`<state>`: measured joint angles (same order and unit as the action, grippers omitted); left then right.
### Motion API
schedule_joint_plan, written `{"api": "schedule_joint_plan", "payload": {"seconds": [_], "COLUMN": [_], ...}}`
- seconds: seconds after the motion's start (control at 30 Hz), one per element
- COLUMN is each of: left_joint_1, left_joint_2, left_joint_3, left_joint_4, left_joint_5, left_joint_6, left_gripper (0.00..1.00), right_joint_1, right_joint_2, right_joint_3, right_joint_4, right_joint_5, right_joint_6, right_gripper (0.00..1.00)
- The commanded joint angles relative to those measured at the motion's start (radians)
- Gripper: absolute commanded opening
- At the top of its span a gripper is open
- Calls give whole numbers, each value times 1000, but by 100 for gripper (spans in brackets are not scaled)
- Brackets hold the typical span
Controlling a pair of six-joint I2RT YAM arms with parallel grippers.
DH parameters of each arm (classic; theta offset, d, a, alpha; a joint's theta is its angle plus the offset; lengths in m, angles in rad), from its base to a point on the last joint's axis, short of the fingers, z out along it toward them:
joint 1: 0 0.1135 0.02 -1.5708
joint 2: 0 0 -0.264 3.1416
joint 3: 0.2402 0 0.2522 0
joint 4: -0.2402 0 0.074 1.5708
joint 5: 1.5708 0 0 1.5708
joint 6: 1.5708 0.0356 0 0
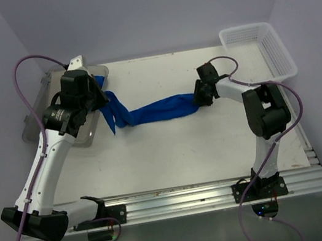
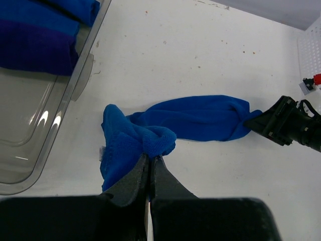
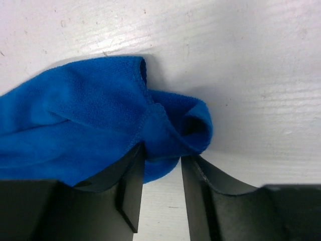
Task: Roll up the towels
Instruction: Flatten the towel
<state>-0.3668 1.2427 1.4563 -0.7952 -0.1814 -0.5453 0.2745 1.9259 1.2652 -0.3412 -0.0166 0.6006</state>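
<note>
A blue towel (image 1: 156, 110) is laid across the middle of the table (image 1: 174, 162), bunched into a loose rope from left to right rather than spread flat. Its left end is pinched by the left gripper (image 2: 150, 159), whose jaws are closed tight on a gathered fold just to the right of the clear tray (image 2: 30, 150). Its right end is met by the right gripper (image 3: 164, 154), whose jaws are held apart. A curled, hemmed corner of the cloth lies between them but is not clamped. The stacked towels (image 2: 35, 35), blue with one dark purple, are kept in the tray at the far left. A white basket (image 1: 274, 53) is set at the far right corner, well apart from the cloth.

Several risks can be judged from this. If the right jaws are closed where they stand, only the thin curled corner is likely to be caught, and it could be pulled free once tension is applied. If the left end is drawn away while the right end is loose, the whole towel would probably be dragged toward the tray and left crumpled. A roll begun from this twisted state would likely turn out lumpy and uneven, so flattening seems to be needed first. The tray wall is also close to the left gripper, and it could be knocked or shifted by a careless move.
</note>
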Motion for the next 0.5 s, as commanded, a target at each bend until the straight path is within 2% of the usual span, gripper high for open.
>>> {"api": "schedule_joint_plan", "payload": {"seconds": [0.0,0.03,0.1,0.23,0.47], "left_joint_1": [9,9,11,28,58], "left_joint_2": [-17,-17,-17,0,52], "left_joint_3": [12,16,41,117,390], "left_joint_4": [-1,-2,-13,-36,-104], "left_joint_5": [-6,-4,-7,-13,-20], "left_joint_6": [13,15,24,51,57], "left_gripper": [0,0,0,0,0], "right_joint_1": [0,0,-1,-20,-60], "right_joint_2": [8,1,-27,-169,-493], "right_joint_3": [51,56,62,59,103], "right_joint_4": [25,18,-1,-18,-102], "right_joint_5": [61,66,86,113,167], "right_joint_6": [21,21,13,7,-51], "right_gripper": [36,18,3,0,0]}}
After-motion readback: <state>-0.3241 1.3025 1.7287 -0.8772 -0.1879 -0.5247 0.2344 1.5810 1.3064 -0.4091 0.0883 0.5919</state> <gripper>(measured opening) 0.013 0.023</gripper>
